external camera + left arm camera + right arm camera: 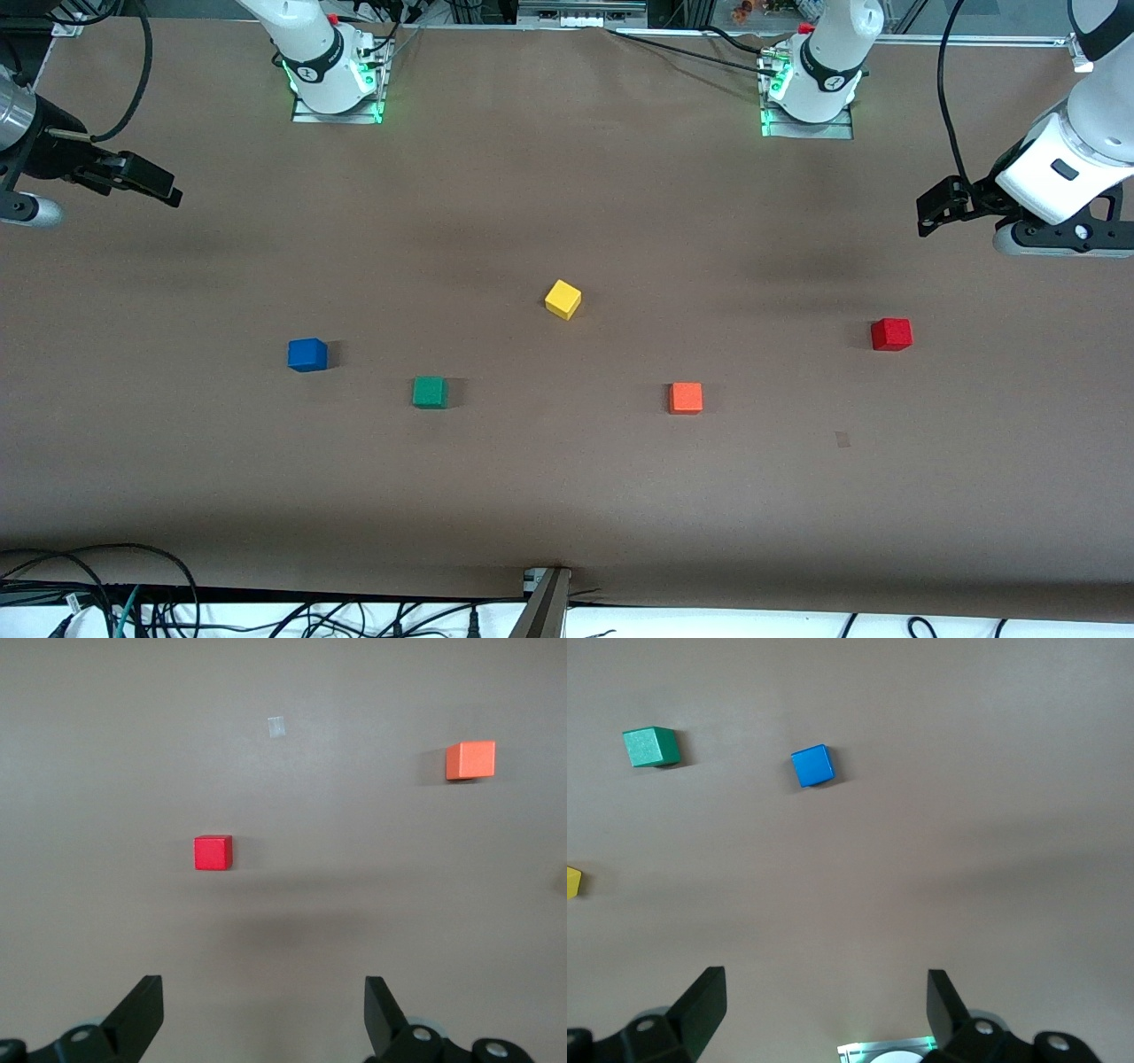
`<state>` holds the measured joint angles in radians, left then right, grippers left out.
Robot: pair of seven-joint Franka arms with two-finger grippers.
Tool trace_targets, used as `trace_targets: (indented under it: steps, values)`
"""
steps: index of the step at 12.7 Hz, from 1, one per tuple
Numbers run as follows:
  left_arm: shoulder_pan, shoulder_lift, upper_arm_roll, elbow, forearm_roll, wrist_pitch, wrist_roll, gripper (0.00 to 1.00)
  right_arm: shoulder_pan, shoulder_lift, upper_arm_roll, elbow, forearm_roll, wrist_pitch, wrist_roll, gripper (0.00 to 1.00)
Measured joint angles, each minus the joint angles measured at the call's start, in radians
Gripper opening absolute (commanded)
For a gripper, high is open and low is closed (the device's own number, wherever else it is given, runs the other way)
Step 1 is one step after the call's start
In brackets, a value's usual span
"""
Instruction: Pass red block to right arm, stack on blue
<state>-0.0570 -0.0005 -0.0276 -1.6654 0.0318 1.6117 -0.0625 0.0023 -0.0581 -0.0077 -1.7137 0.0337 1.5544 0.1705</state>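
Right gripper (pixel 164 190) hangs in the air over the tabletop (pixel 567 496) at the right arm's end, near the edge where the bases stand, jaws spread wide, nothing in them; right wrist view shows both black fingers (pixel 700 1005) parted w/ bare surface between. Next along, blue cube (pixel 307 354) sits alone toward the right arm's end, roughly mid-depth on the tabletop, not touching anything. Green cube (pixel 430 392) beside it, a bit nearer the front camera, well apart from the blue. Yellow cube (pixel 563 299) about mid-table, turned at an angle, farther from the camera than the green. Orange cube (pixel 686 398) toward the left arm's end, nearer the camera than the yellow, approx level w/ the green. Small pale scrap of tape (pixel 842 439) flat on the surface, nearer the camera than the red. Red block (pixel 891 334) rests on the tabletop close to the left arm's end, well apart from the orange, untouched. Left gripper (pixel 935 213) up over that end of the tabletop, jaws wide & empty; left wrist view has its fingers (pixel 137 1014) spread, red block on the surface ahead of them.
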Motion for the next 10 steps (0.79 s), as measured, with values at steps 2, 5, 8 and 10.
trace_targets:
  steps: [2, 5, 8, 10]
  values:
    - [0.000, 0.000, 0.000, 0.000, 0.000, 0.000, 0.000, 1.00, 0.000, 0.000, 0.000, 0.000, 0.000, 0.000, 0.000, 1.00]
    - [0.000, 0.001, 0.000, 0.000, 0.000, 0.000, 0.000, 1.00, 0.000, 0.000, 0.000, 0.000, 0.000, 0.001, 0.000, 1.00]
    - [0.000, 0.007, 0.000, 0.000, 0.000, 0.000, 0.000, 1.00, 0.000, 0.000, 0.000, 0.000, 0.000, 0.010, 0.000, 1.00]
    - [0.001, 0.010, 0.000, 0.000, 0.000, 0.000, 0.000, 1.00, 0.000, 0.000, 0.000, 0.000, 0.000, 0.014, 0.000, 1.00]
